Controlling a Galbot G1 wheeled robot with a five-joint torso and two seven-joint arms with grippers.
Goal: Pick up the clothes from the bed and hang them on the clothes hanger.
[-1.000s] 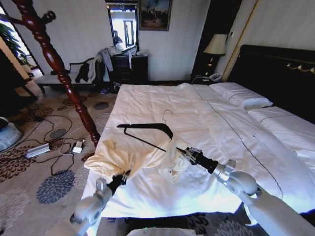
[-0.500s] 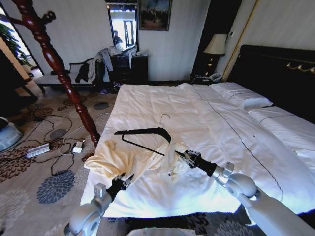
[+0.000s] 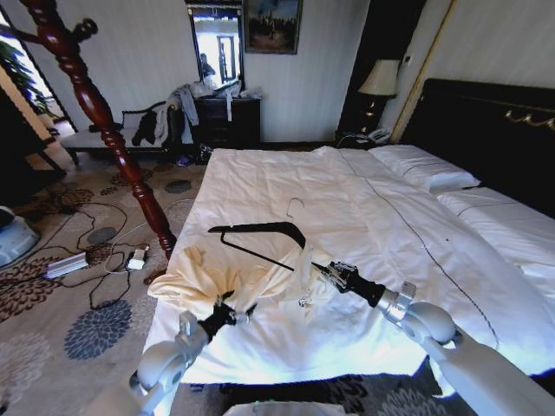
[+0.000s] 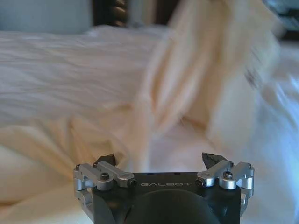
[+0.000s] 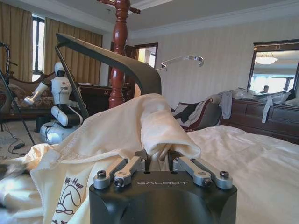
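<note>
The cream clothes [image 3: 208, 276] lie bunched at the near left corner of the bed [image 3: 364, 208]. One end is lifted, and my right gripper [image 3: 323, 270] is shut on that fold. The black clothes hanger [image 3: 260, 232] tilts up out of the same fold, its silver hook [image 3: 295, 206] pointing up. In the right wrist view the cloth [image 5: 140, 126] drapes over the hanger's arm [image 5: 117, 58] and is pinched in the gripper [image 5: 156, 163]. My left gripper [image 3: 236, 310] hovers open at the garment's near edge. The left wrist view has its fingers [image 4: 105, 161] spread, with cream fabric [image 4: 201, 84] just ahead.
A red-brown turned wooden post [image 3: 95, 113] stands left of the bed, with cables and a power strip [image 3: 69, 264] on the carpet beside it. A bench with a dark and grey clothes heap [image 3: 165, 121] is against the far wall. Pillows [image 3: 425, 166] and the dark headboard [image 3: 494, 130] are at the right.
My left gripper has moved right and forward along the garment's near edge. The hanger and the right gripper have shifted slightly right and lower than half a second ago.
</note>
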